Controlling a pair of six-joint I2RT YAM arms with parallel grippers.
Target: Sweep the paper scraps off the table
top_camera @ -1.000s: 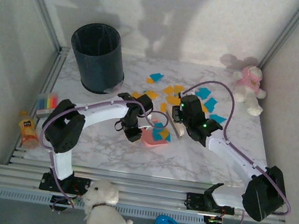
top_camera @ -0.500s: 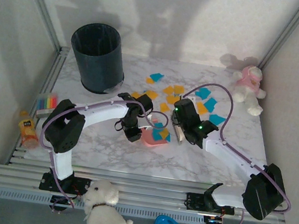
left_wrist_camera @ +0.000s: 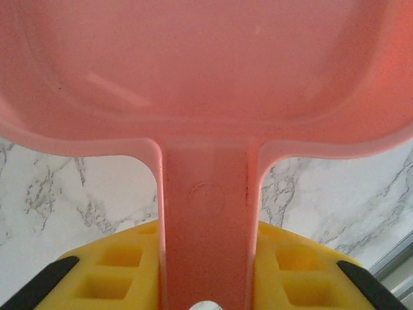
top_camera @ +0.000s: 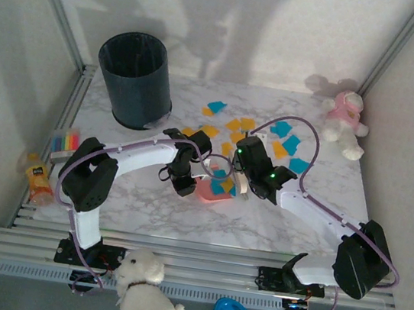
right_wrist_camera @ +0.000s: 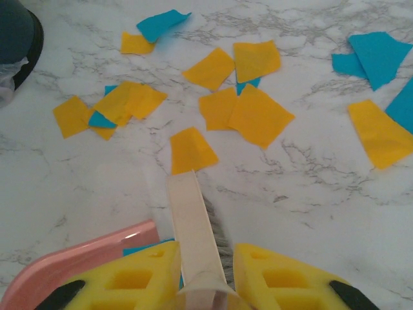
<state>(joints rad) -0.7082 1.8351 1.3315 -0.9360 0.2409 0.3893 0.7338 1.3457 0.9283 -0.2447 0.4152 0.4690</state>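
Note:
Orange-yellow and teal-blue paper scraps [top_camera: 238, 131] lie scattered over the middle and right of the marble table [top_camera: 145, 208], and close up they are paper scraps [right_wrist_camera: 258, 115] ahead of the brush. A pink dustpan [top_camera: 203, 194] rests on the table with a few scraps [top_camera: 223, 184] in it. My left gripper [top_camera: 186, 184] is shut on its handle [left_wrist_camera: 206, 206], the yellow fingers [left_wrist_camera: 116, 274] pressed to both sides. My right gripper [top_camera: 244, 178] is shut on a white brush [right_wrist_camera: 191, 213] with grey bristles, its tip touching an orange scrap [right_wrist_camera: 190, 150] beside the dustpan's rim [right_wrist_camera: 77, 258].
A dark bin [top_camera: 135, 79] stands at the back left. A pink plush toy [top_camera: 344, 120] sits at the back right corner. Off the left edge lie a pack of coloured strips [top_camera: 65, 141] and a bottle of orange liquid. A white plush dog [top_camera: 144, 285] is by the front rail.
My right gripper has turned the brush a little and lowered it slightly, beside the dustpan. The left arm and the dustpan have stayed still.

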